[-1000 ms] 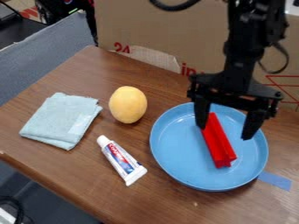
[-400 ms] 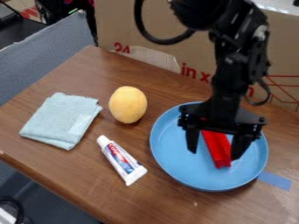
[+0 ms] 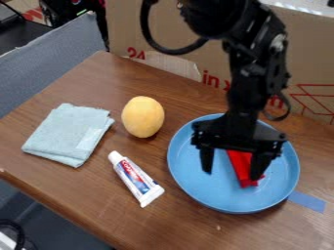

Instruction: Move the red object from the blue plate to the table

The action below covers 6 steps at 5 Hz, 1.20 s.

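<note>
Open jaws straddle the red object (image 3: 244, 163) on the blue plate (image 3: 196, 181).

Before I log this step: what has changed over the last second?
The gripper came down into the blue plate, its open jaws now straddling the red object. Nothing is gripped yet. The red object, orange ball, cloth and toothpaste tube stayed put.

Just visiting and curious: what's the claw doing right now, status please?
Gripper open, pointing down, fingers straddling the red object. Red object not gripped, lying in the blue plate. Nothing blocking.
</note>
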Available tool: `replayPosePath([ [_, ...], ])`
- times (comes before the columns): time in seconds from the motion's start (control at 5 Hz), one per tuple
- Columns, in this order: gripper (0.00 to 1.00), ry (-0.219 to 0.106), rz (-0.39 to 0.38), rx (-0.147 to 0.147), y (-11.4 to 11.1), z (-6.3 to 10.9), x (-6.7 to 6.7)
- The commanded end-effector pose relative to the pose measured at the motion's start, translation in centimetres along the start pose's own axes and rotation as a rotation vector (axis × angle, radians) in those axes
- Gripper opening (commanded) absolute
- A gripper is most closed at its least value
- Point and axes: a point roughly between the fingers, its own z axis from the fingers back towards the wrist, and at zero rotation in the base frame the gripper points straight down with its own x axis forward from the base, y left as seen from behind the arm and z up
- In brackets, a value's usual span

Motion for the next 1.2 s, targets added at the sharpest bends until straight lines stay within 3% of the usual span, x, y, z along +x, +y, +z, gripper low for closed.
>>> replayPosePath([
  [0.0, 1.0, -0.031, 0.029, -0.019, 0.2, 1.5, 0.4],
  [0.4, 1.0, -0.012, 0.028, -0.031, 0.6, 3.3, 0.1],
  [0.6, 1.0, -0.033, 0.03, -0.038, 1.4, 2.6, -0.1],
  [0.8, 1.0, -0.05, 0.053, -0.048, 0.8, 3.2, -0.4],
  [1.0, 1.0, -0.032, 0.052, -0.051, 0.1, 3.6, -1.5],
])
